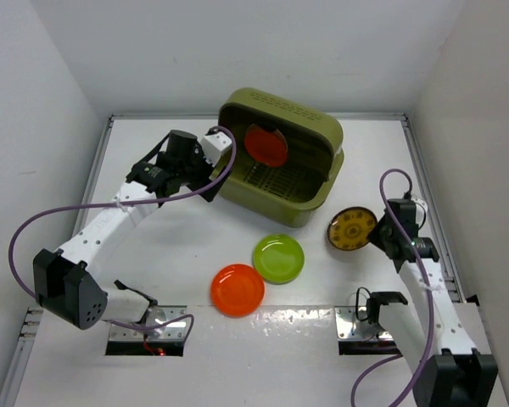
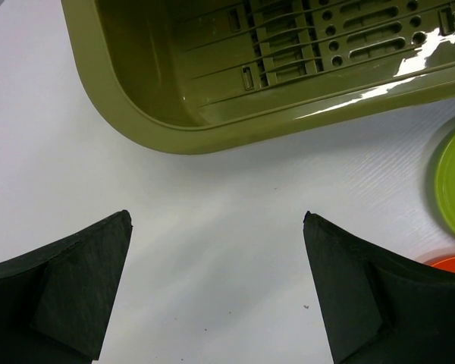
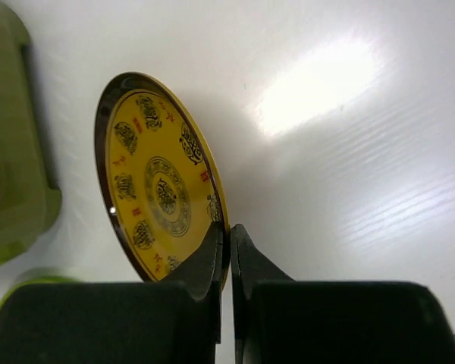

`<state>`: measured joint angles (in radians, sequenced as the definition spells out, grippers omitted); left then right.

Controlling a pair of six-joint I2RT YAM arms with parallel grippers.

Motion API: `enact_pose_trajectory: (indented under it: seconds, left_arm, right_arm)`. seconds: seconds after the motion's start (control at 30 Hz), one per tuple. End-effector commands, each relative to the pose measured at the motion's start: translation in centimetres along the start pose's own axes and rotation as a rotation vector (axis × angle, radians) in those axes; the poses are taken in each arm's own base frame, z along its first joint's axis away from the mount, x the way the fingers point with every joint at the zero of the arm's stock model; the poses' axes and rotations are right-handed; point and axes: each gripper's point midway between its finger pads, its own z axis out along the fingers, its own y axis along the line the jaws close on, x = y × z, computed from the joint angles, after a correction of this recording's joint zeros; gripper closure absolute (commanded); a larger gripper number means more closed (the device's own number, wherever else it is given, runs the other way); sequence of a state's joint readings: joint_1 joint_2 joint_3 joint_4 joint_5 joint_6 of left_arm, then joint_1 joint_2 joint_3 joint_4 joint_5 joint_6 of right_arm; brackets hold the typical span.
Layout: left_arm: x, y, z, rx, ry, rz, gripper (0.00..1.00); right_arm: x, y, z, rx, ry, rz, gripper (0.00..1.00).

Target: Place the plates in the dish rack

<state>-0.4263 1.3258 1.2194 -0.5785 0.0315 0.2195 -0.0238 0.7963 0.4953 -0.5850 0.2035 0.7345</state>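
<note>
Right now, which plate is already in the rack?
The orange-red plate standing on edge inside the dish rack. Its orange twin and the green plate lie on the table; the right hand pinches the gold-patterned one.

Olive-green dish rack (image 1: 271, 203), two orange-red plates (image 1: 265, 146) (image 1: 237, 290), lime-green plate (image 1: 278, 258), brown plate (image 1: 352, 229) with golden pattern

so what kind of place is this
Probably a robot lab test cell, not a kitchen: a white table boxed in by white walls, two arms bolted to it, plates and a rack.
</note>
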Motion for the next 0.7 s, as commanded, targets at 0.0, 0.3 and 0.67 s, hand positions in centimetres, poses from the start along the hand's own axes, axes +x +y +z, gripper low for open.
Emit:
enact_pose_trajectory:
  seconds: [0.0, 0.3, 0.67]
  left_arm:
    - [-0.7, -0.5, 0.1, 0.015, -0.032, -0.003, 0.00]
    - [-2.1, 0.2, 1.0, -0.004, -0.031, -0.021, 0.00]
    - [-4.9, 3.7, 1.5, -0.086, -0.061, -0.154, 0.00]
  right_arm:
    - [-5.6, 1.0, -2.3, -0.018, -0.190, -0.059, 1.00]
    - [-14.7, 3.4, -7.9, -0.008, -0.419, -0.215, 1.00]
    - [-30.1, 15.2, -21.4, -0.138, -0.957, -0.523, 1.00]
